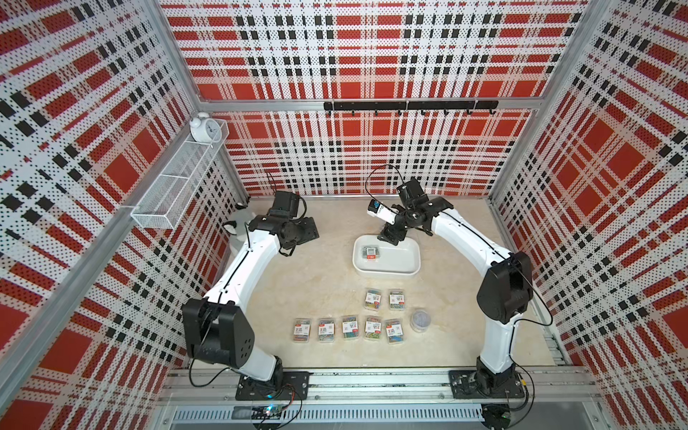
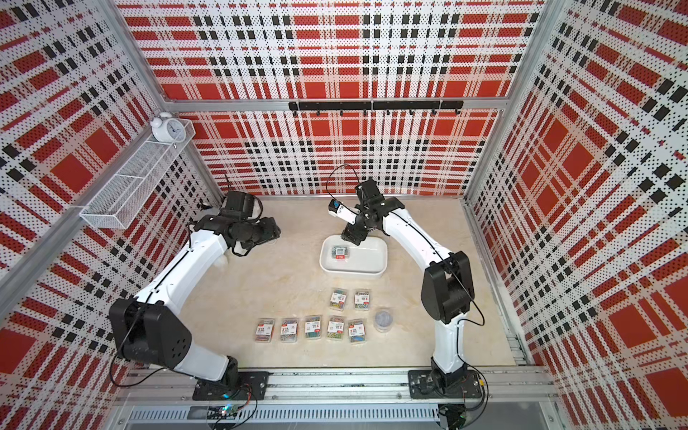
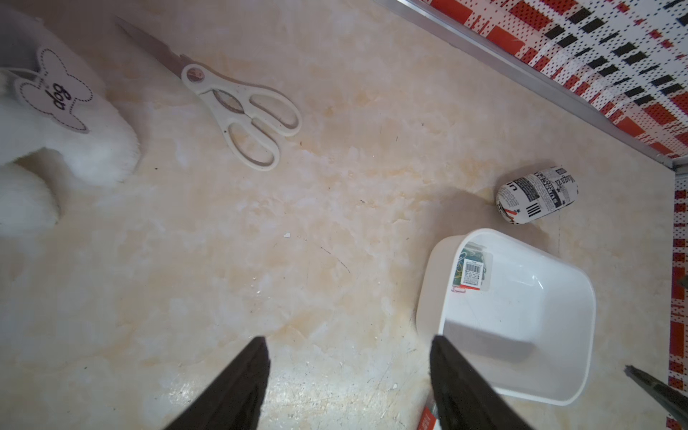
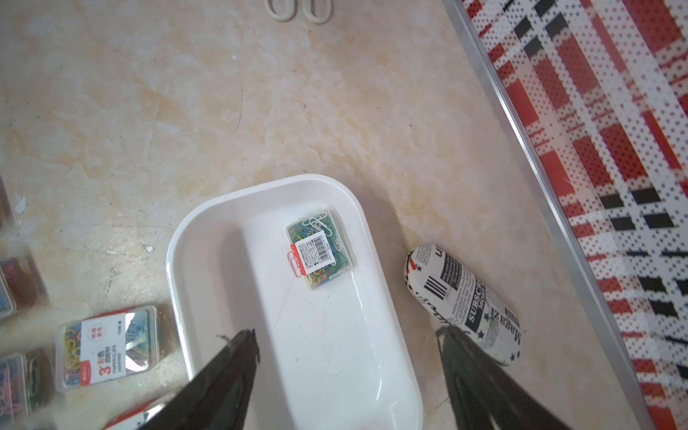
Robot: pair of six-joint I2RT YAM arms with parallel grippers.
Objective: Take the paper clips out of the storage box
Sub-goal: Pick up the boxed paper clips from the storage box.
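The storage box (image 1: 400,260) (image 2: 366,260), a white low-walled bin, stands on the table right of centre. One clear case of paper clips (image 1: 369,252) (image 4: 320,249) (image 3: 471,271) lies inside it at its left end. Several more cases (image 1: 350,327) lie in rows on the table nearer the front, with a round tub of clips (image 1: 420,320) beside them. My right gripper (image 1: 389,236) (image 4: 346,335) hangs open and empty over the box's far edge. My left gripper (image 1: 305,232) (image 3: 349,338) is open with nothing in it, high over bare table left of the box (image 3: 502,324).
A black-and-white printed pouch (image 4: 461,301) (image 3: 536,195) lies just behind the box. White scissors (image 3: 238,108) and a white plush toy (image 3: 56,123) lie at the back left. A wire-mesh basket (image 1: 178,186) with an alarm clock (image 1: 203,128) hangs on the left wall.
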